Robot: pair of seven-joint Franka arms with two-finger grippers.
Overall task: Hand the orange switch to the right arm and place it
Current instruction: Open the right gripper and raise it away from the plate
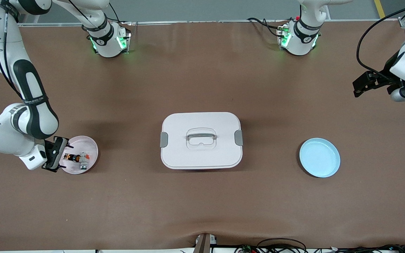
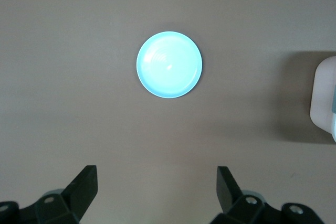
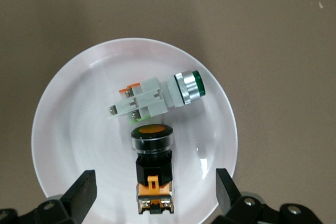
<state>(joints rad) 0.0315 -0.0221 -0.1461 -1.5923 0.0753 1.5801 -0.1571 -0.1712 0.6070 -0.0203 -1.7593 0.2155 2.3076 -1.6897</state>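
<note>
The orange switch point(image 1: 73, 157) point(image 3: 152, 166), a black stubby part with an orange top, lies on its side on the pink plate point(image 1: 91, 149) point(image 3: 63, 108) at the right arm's end of the table. My right gripper point(image 1: 60, 156) point(image 3: 156, 182) hangs low over that plate, open. Its fingers stand on either side of the switch and apart from it. My left gripper point(image 1: 359, 88) point(image 2: 157, 177) is up in the air over bare table at the left arm's end, open with nothing between its fingers.
A grey-white switch with a green button point(image 1: 83, 162) point(image 3: 157, 98) lies beside the orange switch on the pink plate. A white lidded box point(image 1: 201, 140) point(image 2: 323, 98) sits mid-table. A light blue plate point(image 1: 319, 157) point(image 2: 169, 64) lies toward the left arm's end.
</note>
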